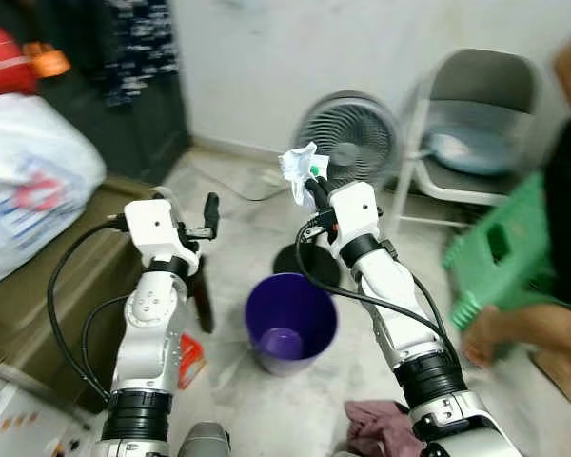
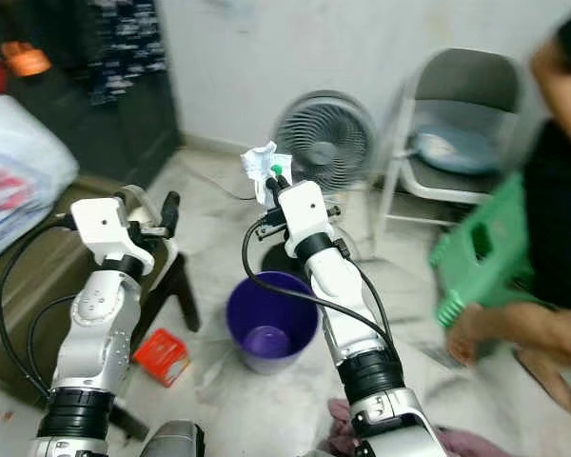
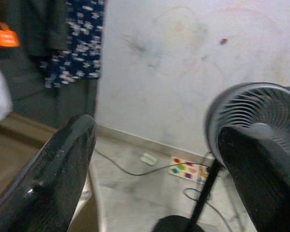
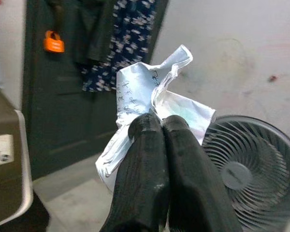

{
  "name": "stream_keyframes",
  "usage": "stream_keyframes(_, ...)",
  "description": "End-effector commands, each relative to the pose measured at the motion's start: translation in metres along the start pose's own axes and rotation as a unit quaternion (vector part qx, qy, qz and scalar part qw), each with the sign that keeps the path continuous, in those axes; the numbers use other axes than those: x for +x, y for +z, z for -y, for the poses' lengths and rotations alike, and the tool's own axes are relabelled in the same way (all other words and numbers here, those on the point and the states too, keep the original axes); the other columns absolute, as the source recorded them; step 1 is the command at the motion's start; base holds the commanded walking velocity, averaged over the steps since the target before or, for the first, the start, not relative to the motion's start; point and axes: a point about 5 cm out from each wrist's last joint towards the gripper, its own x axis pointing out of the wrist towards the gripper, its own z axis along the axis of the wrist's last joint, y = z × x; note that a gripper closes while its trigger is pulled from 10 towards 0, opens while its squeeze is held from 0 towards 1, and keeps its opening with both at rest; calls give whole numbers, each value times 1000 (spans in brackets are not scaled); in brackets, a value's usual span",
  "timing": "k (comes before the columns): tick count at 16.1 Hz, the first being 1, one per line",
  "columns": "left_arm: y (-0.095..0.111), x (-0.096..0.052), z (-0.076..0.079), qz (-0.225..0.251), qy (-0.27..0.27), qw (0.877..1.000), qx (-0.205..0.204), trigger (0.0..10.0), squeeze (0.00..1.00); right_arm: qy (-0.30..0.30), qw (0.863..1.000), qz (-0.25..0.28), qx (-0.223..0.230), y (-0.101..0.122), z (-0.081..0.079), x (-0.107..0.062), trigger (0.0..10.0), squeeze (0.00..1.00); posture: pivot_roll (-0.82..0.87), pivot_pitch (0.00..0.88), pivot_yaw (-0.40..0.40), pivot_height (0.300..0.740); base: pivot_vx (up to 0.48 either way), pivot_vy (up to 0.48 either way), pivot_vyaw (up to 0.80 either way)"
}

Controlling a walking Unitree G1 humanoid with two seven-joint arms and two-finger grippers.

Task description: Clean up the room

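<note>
Overhead, right gripper pinched paper beyond bin; left gripper spread, idle. Released there, paper would likely miss.

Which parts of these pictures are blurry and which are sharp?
Left eye view: the person and green stool at right are motion-smeared; purple bin sharp. Right wrist view: right hand and crumpled paper crisp. Left wrist view: near fingers soft, fan slightly blurred.
</note>
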Motion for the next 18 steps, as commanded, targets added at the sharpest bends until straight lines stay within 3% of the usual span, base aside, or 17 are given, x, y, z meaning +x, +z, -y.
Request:
stream_keyframes(1, 2, -1, -3, 8, -3, 1000, 14, 10000, 0, -7, 1000, 3, -3, 2, 6, 1, 10000, 0, 51, 0, -78, 740, 0, 0, 0)
stream_keyframes(6, 4, -8, -12, 11, -2, 999, 48, 10000, 0, -22, 1000, -3, 3, 0, 9, 2, 10000, 0, 56, 0, -74, 740, 0, 0, 0)
stream_keyframes(18, 4, -18, -12, -2, -12, 999, 33, 10000, 0, -37, 999, -14, 13, -4, 5, -6, 10000, 0, 57, 27, -67, 740, 0, 0, 48)
